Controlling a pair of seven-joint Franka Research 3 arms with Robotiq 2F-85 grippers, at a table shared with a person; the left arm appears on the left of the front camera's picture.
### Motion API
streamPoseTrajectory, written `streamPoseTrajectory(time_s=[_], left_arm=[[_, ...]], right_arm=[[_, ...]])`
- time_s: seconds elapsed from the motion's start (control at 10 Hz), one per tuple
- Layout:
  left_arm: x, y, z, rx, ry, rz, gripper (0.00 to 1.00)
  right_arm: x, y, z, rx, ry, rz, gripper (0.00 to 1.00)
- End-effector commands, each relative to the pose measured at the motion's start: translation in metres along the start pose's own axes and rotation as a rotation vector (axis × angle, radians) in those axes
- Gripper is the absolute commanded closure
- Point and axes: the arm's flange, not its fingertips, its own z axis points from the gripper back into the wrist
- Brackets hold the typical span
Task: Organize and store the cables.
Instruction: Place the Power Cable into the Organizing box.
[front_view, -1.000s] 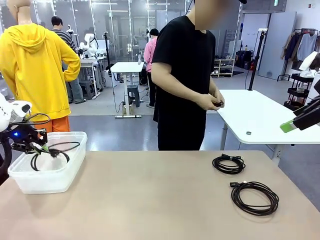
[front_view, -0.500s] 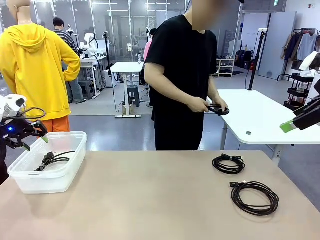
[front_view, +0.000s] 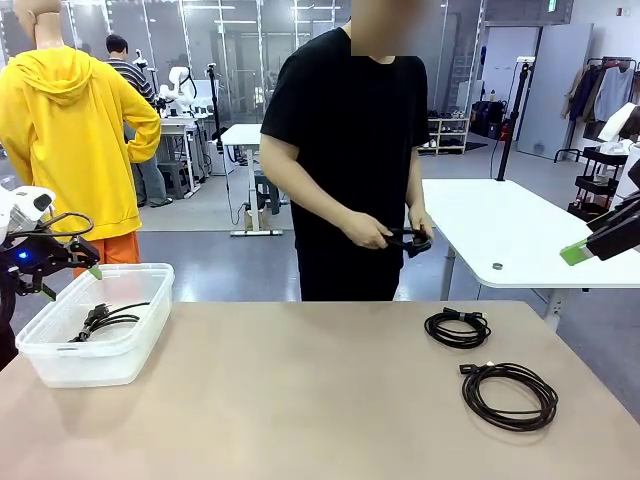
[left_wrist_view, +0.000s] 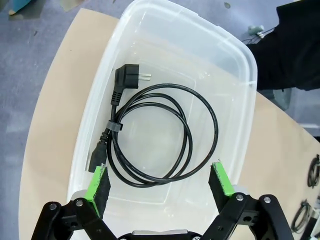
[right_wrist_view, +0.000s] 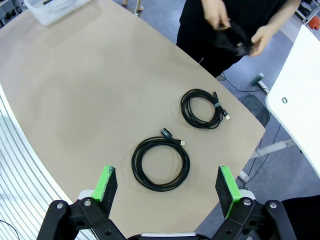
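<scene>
Since a second ago the left hand (left_wrist_view: 159, 177) has let go of the coiled cable (left_wrist_view: 113, 127) and lifted clear. That cable dangled from it then, and now lies flat on the floor of the clear tub (front_view: 100, 365), tied once, its plug toward 11 o'clock in the left wrist view. I have the left hand spread wide and empty, hanging over the tub's 10 o'clock corner as the front camera sees it. The tub stands at the 9 o'clock end of the counter (front_view: 300, 400). The person (front_view: 350, 130) has stepped across to 12 o'clock of the counter, and the person's hands (front_view: 375, 237) hold another black cable (front_view: 410, 241); it is blurred, probably a coil. The right hand (right_wrist_view: 165, 180) is also spread wide with nothing in it, high above the counter's 3 o'clock end. Below it lie the small coil (right_wrist_view: 186, 109) and, at 7 o'clock from it in the right wrist view, the larger coil (right_wrist_view: 138, 165), the two apart and neither touched.
</scene>
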Motion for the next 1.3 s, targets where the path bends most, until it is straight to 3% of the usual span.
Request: streamPoseTrajectory(time_s=[0.0, 1.0, 1.2], left_arm=[[0.002, 0.003, 0.001, 0.003, -0.006, 0.003, 0.0], [0.0, 0.001, 0.0, 0.001, -0.001, 0.001, 0.0], [0.006, -0.031, 0.042, -0.012, -0.037, -0.181, 0.0]], right_arm=[[0.0, -0.001, -0.001, 0.007, -0.002, 0.003, 0.0], [0.0, -0.001, -0.001, 0.007, -0.002, 0.003, 0.0], [0.0, -0.001, -0.001, 0.007, -0.002, 0.003, 0.0]])
